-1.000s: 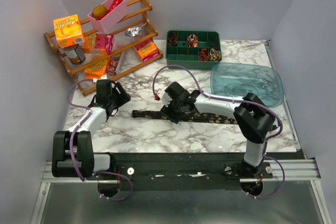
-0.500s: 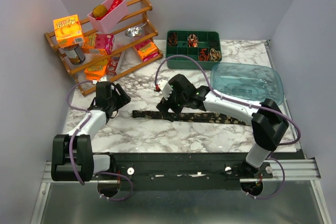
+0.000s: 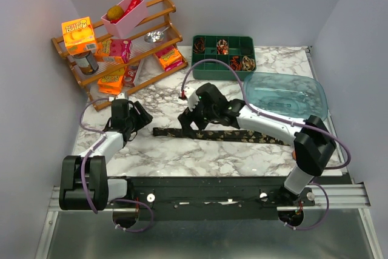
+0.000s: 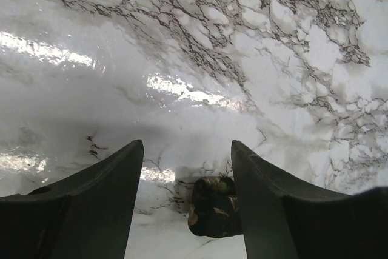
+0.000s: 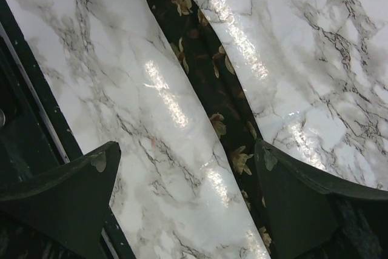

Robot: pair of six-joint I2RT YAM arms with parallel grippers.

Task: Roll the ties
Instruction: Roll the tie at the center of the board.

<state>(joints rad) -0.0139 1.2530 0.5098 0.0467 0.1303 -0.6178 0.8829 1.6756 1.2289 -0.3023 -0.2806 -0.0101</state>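
One dark tie (image 3: 236, 136) with a tan-gold leaf pattern lies flat across the marble table, its narrow end (image 3: 159, 131) to the left. My left gripper (image 3: 138, 119) is open just left of that end. In the left wrist view the tie's end (image 4: 212, 213) lies between the open left gripper (image 4: 186, 147), close to the right finger. My right gripper (image 3: 190, 127) is open over the tie near its left part. In the right wrist view the tie (image 5: 209, 83) runs diagonally under the open right gripper (image 5: 187, 150), beside one finger (image 5: 291, 192). Neither gripper holds anything.
A green compartment tray (image 3: 203, 65) at the back holds several coiled ties (image 3: 241, 62). A clear blue tub (image 3: 285, 96) sits at the right. A wooden rack (image 3: 145, 74) with boxes, a can and a pink bin stands at the back left.
My right gripper has moved left along the tie toward its narrow end. My left gripper has shifted slightly nearer to the tie's end. The tie lies as before.
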